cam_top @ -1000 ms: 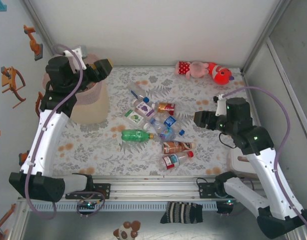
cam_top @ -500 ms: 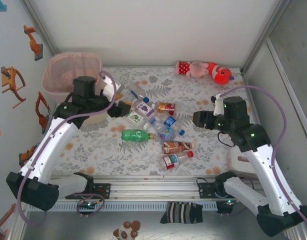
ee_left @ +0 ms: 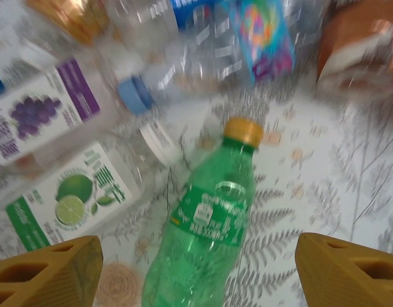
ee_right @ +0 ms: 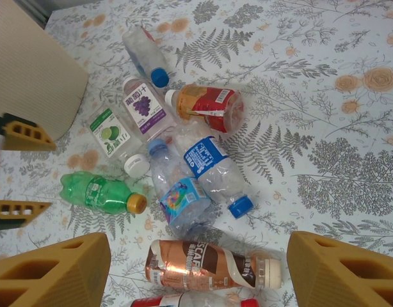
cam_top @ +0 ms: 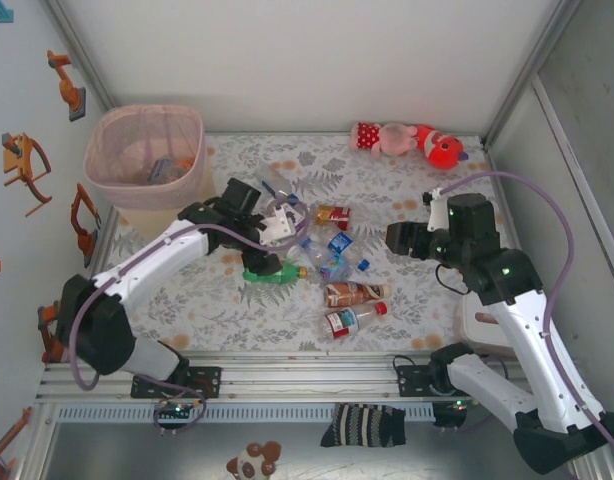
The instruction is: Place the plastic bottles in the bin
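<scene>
The left gripper (ee_left: 196, 256) hangs directly above the green plastic bottle with the yellow cap (ee_left: 208, 224), its two orange fingers (ee_left: 46, 272) spread wide on either side of the body and closed on nothing. The bottle lies flat on the leaf-printed tablecloth (ee_left: 350, 185). In the left wrist view its long axis runs up the picture, cap away from the camera, so it crosses the line between the fingers nearly square, leaning slightly right. That suits a straight descent and a squeeze across the belly. A clear bottle with a lime label (ee_left: 68, 204) lies just beside it and could be caught by the finger on that side. In the top view the green bottle sits at the near left edge of the heap of loose bottles (cam_top: 332, 250), well apart from the pale pink perforated basket (cam_top: 147, 109) in the far left corner. The right gripper (cam_top: 399, 238) hovers to the right of the heap, jaws apart and empty, so the left arm is clearly the nearer one
</scene>
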Controlling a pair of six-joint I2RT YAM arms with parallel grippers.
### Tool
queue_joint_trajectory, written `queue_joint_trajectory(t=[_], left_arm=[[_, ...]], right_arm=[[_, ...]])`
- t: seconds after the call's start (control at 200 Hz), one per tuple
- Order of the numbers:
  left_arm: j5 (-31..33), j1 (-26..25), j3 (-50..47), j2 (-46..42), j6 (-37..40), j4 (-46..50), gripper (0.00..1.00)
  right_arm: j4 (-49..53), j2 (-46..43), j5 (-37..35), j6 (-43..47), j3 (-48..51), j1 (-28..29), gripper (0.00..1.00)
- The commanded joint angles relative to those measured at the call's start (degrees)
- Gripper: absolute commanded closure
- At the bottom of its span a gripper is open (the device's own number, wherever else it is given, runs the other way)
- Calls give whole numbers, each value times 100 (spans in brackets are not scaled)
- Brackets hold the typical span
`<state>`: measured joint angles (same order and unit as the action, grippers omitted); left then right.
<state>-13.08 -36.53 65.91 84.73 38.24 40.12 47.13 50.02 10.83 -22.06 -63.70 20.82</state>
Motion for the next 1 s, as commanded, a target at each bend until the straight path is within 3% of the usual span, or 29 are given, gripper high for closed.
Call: queue_joint_trajectory(t=[0.0,0.596,0.991], left_arm=[[796,-130,215,421,591,575,21],[993,-415,244,1414,509,395,21],[1322,-704,246,1850,483,528,27]], right_arm=[[-70,-36,-44,62,82,11,28],[-200,74,6,-24,146,10,28],[-203,59,7,6,174,12,28]])
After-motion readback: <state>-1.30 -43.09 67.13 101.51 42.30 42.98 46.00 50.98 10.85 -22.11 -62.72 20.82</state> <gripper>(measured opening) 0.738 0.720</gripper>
